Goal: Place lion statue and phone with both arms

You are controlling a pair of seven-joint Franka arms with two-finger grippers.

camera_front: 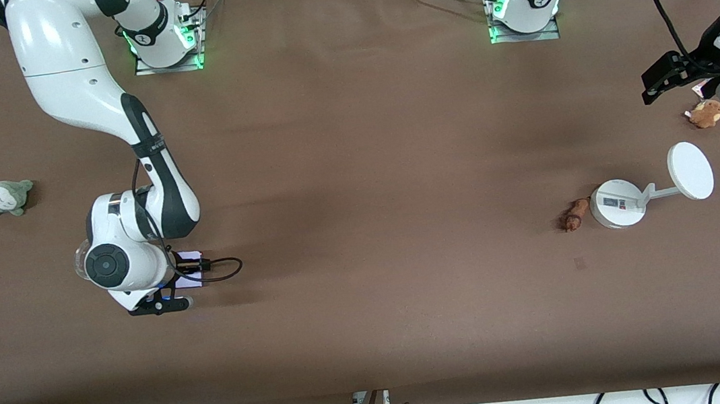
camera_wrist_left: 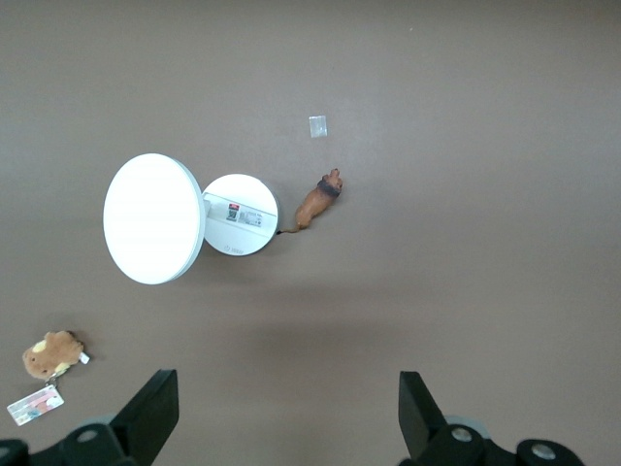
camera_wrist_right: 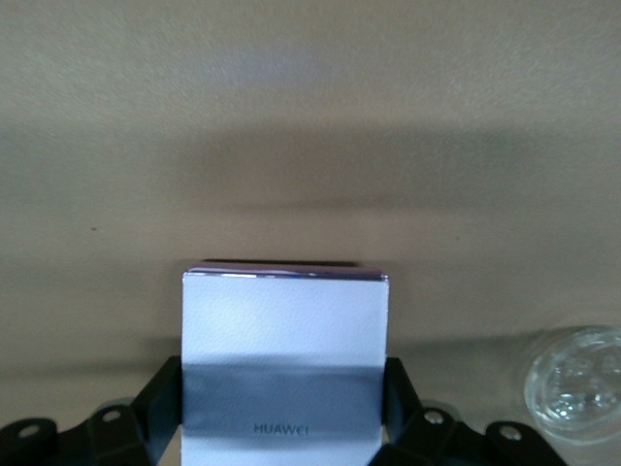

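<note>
The phone (camera_wrist_right: 284, 330), a pale lavender-white rectangle with a purple edge, sits between the fingers of my right gripper (camera_wrist_right: 284, 398), which is shut on it. In the front view the phone (camera_front: 188, 259) shows beside the right wrist, toward the middle of the table; the gripper (camera_front: 183, 268) itself is mostly hidden there. The lion statue (camera_front: 575, 213), small and orange-brown with a dark head, lies on the table touching the white stand's base (camera_front: 616, 203). My left gripper (camera_front: 651, 87) hangs open and empty over the left arm's end of the table. From there it looks down on the lion statue (camera_wrist_left: 315, 201).
The white stand's disc (camera_front: 690, 170) juts out from its base. A brown-and-white plush toy (camera_front: 706, 113) with a tag lies near the left gripper. A grey plush (camera_front: 7, 196) sits at the right arm's end. A clear round object (camera_wrist_right: 577, 383) lies beside the phone.
</note>
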